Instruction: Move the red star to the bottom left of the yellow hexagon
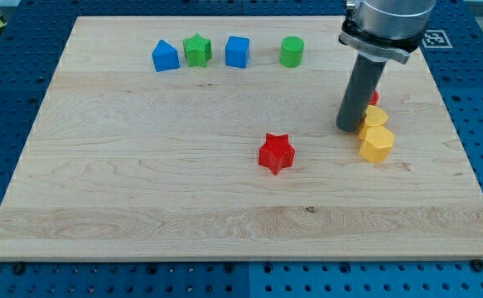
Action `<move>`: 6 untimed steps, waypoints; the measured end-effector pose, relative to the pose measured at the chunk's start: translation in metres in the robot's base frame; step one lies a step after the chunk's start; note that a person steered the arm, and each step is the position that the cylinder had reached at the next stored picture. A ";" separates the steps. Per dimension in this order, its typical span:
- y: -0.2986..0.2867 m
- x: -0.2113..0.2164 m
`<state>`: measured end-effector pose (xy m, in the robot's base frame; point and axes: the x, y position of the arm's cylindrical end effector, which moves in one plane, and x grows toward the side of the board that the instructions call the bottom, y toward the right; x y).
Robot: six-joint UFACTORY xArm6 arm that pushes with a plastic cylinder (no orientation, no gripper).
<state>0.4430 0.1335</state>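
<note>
Red star (pixel 276 154) — five-pointed, flat on board, left of yellow hexagon (pixel 377 145), my tip (pixel 348 127) beside hexagon — no gripper.

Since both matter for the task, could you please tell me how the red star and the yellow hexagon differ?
The red star is red with pointed arms; the yellow hexagon is yellow with flat sides. The star stands alone mid-board; the hexagon sits toward the view's right, touching another yellow block, close to my tip. Both rest on the wooden board and look similar in size.
</note>
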 end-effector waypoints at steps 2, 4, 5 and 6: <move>-0.144 0.000; -0.155 0.048; -0.154 0.048; -0.136 0.048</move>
